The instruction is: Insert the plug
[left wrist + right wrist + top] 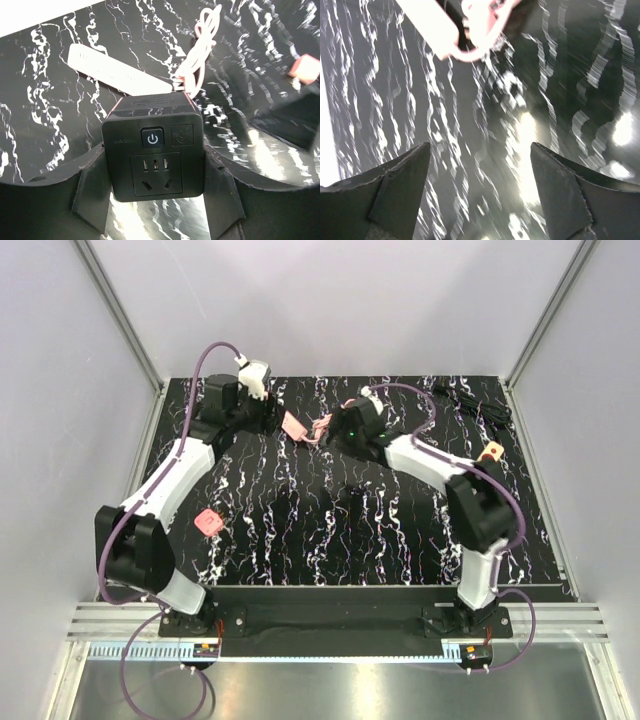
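Black socket cube (154,150) nearest us, clamped in left gripper (156,175); we see right gripper (479,165) spread apart near pink power strip (432,25)

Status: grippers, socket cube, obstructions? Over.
Left gripper shut on black socket cube. Right gripper open, empty. Pink power strip and cable lie beyond, ungripped.

Purple cables (213,346) loop along white links (175,475) and black joints (135,545).

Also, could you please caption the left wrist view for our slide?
Left gripper clamps a black socket cube; pale power strip lies beyond.
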You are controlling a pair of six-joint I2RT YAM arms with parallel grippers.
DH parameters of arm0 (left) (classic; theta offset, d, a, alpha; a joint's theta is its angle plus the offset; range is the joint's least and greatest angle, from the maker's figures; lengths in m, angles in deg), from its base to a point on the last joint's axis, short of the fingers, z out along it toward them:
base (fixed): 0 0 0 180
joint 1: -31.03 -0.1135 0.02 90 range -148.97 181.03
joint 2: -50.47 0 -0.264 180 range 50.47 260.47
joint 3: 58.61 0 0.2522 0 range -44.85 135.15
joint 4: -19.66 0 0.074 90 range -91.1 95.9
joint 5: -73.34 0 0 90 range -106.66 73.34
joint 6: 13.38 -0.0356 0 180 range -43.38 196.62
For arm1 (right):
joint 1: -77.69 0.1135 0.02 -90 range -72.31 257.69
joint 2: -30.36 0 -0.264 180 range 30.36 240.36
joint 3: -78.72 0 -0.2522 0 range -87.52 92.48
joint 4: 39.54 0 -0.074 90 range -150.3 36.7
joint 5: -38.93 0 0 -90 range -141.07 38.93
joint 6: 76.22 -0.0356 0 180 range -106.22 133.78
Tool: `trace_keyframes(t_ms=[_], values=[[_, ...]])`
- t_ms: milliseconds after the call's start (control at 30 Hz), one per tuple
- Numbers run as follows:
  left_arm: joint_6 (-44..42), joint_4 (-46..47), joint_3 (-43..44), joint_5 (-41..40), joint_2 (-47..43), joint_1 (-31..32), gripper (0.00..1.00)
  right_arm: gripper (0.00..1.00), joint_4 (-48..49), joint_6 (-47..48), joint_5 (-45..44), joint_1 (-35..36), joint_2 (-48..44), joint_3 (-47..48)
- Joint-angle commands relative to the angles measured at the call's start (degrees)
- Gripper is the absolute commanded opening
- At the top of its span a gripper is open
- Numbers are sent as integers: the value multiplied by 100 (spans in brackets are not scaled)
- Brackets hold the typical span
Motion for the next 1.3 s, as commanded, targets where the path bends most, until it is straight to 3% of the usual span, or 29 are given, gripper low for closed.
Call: trace_keyframes(t_ms=[0,200,533,700,767,800,900,1000,1267], values=[[-646,1102,41,700,154,-253,0,84,218,-687,128,-56,748,999],[-769,2315,-259,1132,532,-772,0,78,218,-985,-178,-109,1804,2012],[-497,2737,-636,930,401,-896,0,69,262,-1461,-328,-162,3263,3182],[-461,2765,-970,930,147,-905,0,45,95,-796,-144,-170,3440,3394],[-558,2694,-1032,851,76,-905,0,36,-36,-478,-30,-214,3396,3272],[-610,2563,-1041,868,23,-905,0,25,-46,-181,66,-232,3265,3175],[-953,2010,-927,842,-82,-896,0,10,-55,347,330,-311,2870,2657],[-1093,1500,-839,658,-205,-896,0,1,-55,674,568,-329,2422,2042],[-1357,577,-821,156,-627,-896,0,0,-55,798,1964,-478,1726,661]])
